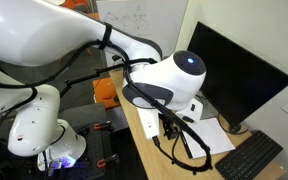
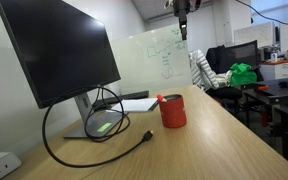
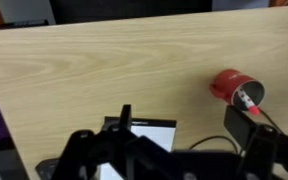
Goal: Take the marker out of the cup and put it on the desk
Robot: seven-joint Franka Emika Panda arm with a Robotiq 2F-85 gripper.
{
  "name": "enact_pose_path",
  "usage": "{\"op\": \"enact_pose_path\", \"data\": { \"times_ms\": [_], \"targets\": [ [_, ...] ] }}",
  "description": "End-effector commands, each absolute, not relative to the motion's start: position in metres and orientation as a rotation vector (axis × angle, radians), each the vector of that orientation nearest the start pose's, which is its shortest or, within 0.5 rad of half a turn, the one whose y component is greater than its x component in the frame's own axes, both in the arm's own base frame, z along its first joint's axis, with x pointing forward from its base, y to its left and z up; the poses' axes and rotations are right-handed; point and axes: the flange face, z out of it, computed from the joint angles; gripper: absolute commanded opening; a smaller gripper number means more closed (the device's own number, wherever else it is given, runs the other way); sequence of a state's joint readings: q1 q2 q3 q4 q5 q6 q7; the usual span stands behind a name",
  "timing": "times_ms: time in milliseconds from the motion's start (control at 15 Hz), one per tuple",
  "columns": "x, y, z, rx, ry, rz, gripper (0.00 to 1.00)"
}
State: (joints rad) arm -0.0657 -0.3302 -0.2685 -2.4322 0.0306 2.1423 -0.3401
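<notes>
Red cup [image 2: 172, 111] stands upright on the bench [image 2: 229, 145], keeping the marker [image 3: 247, 98] reachable; the gripper [image 2: 183, 24] hangs overhead, spread apart and empty.

Red cup [image 2: 172, 111]; pale tan desk [image 2: 209, 150]; black monitor [image 2: 54, 45]; white paper [image 3: 154, 133].

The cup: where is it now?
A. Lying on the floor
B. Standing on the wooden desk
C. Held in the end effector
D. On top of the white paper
B: in an exterior view the cup stands upright on the desk, and the end effector is high above, apart from it.
</notes>
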Motion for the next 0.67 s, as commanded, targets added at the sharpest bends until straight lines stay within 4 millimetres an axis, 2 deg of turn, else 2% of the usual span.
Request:
{"op": "enact_pose_path", "data": {
  "times_ms": [0, 267, 600],
  "targets": [
    [0.428, -0.102, 0.397, -3.02, -0.295, -0.074, 1.0],
    [0.432, -0.035, 0.352, -3.014, -0.565, -0.135, 1.0],
    [0.428, 0.019, 0.297, -2.96, -0.695, -0.231, 1.0]
  ]
}}
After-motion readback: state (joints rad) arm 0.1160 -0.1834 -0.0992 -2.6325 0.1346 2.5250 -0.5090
